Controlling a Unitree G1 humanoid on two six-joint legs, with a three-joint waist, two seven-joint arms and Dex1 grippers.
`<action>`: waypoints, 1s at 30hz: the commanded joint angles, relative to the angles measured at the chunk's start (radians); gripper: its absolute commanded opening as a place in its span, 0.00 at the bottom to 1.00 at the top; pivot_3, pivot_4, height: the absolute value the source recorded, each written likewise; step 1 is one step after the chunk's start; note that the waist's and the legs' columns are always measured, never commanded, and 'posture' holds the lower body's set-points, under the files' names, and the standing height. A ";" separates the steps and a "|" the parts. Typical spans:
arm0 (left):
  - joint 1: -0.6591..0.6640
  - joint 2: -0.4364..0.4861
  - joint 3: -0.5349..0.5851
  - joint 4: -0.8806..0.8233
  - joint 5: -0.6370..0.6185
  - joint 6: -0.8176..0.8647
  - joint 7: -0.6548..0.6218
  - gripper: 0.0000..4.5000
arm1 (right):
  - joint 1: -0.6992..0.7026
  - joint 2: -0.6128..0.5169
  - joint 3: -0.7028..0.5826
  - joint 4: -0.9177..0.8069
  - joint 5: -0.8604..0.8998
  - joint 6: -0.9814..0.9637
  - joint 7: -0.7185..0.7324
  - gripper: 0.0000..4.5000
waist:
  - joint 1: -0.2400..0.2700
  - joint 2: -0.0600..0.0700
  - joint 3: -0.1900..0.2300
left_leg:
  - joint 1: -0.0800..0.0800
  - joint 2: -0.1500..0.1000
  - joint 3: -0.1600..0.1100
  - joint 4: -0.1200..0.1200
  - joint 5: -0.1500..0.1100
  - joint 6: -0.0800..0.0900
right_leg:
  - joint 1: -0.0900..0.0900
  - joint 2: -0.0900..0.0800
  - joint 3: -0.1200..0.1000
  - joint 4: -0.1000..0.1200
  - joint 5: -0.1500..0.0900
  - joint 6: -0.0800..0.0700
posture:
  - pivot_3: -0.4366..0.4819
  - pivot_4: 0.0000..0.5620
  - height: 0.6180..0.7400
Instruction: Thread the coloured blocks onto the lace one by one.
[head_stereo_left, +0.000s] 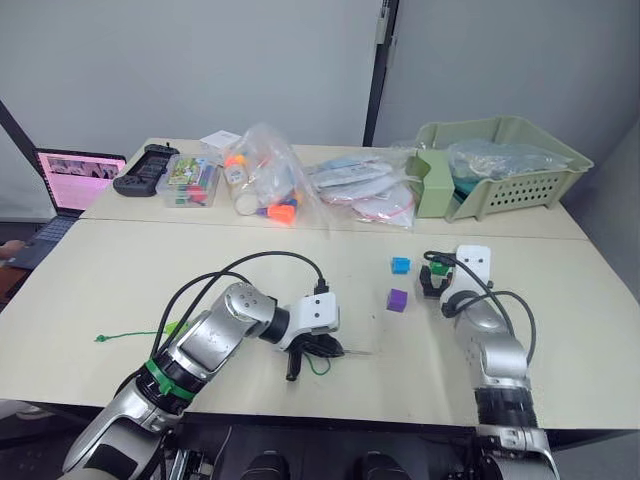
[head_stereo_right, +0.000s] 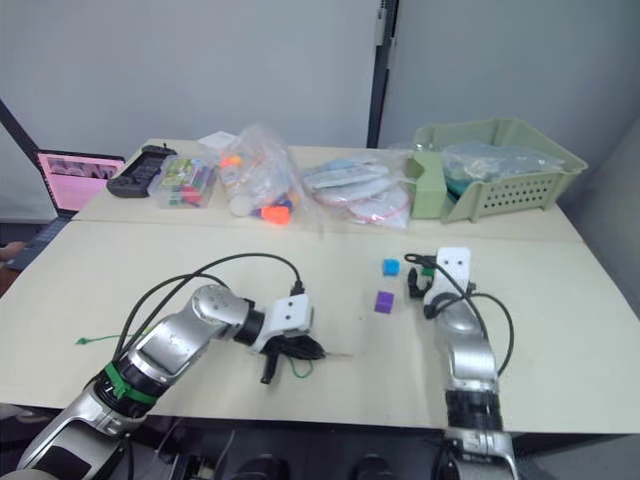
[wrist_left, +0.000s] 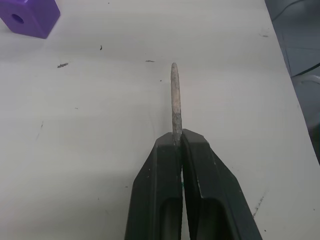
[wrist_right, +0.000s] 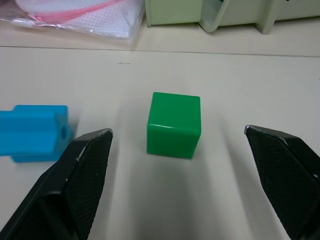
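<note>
Centrally, green block (wrist_right: 174, 125) between parted right jaws, untouched.

A pale cream table (head_stereo_left: 120, 300) carried everything. Along its far edge lay a black controller (head_stereo_left: 146, 168), a clear box of coloured pieces (head_stereo_left: 190, 182), a clear plastic bag with orange toy pieces (head_stereo_left: 262, 182), flat clear packets (head_stereo_left: 362, 185) and, toward the far right corner, a pale green basket (head_stereo_left: 505, 165). A laptop (head_stereo_left: 68, 190) stood off the far left corner. Right of the middle lay a blue block (head_stereo_left: 401, 265), a purple block (head_stereo_left: 397, 299) nearer the front edge, and a green block (wrist_right: 174, 124) just right of the blue one. A green lace (head_stereo_left: 125, 336) trailed near the left edge.
</note>
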 joint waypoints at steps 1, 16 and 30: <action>-0.002 0.004 0.014 -0.039 -0.007 0.004 0.007 0.00 | -0.067 -0.029 -0.019 0.127 -0.011 -0.101 -0.025 0.99 | -0.003 0.000 0.000 | 0.000 0.000 0.000 0.000 0.000 0.000 | 0.000 0.000 0.000 0.000 0.000 0.000 | 0.48 0.27 1.00; -0.006 0.008 0.012 -0.037 -0.006 0.012 0.011 0.00 | -0.124 -0.013 -0.035 0.286 0.057 -0.240 -0.005 0.26 | -0.017 0.000 0.000 | 0.000 -0.001 -0.002 -0.001 0.000 0.000 | 0.000 -0.001 0.000 0.004 0.000 0.000 | 0.48 0.27 1.00; -0.013 0.014 0.015 0.015 -0.004 -0.029 -0.002 0.00 | 0.494 0.143 0.244 -0.981 0.059 0.302 -0.142 0.27 | -0.015 0.002 0.000 | -0.001 0.000 -0.005 -0.002 0.000 0.000 | -0.002 -0.001 0.000 0.004 0.000 0.000 | 0.48 0.27 1.00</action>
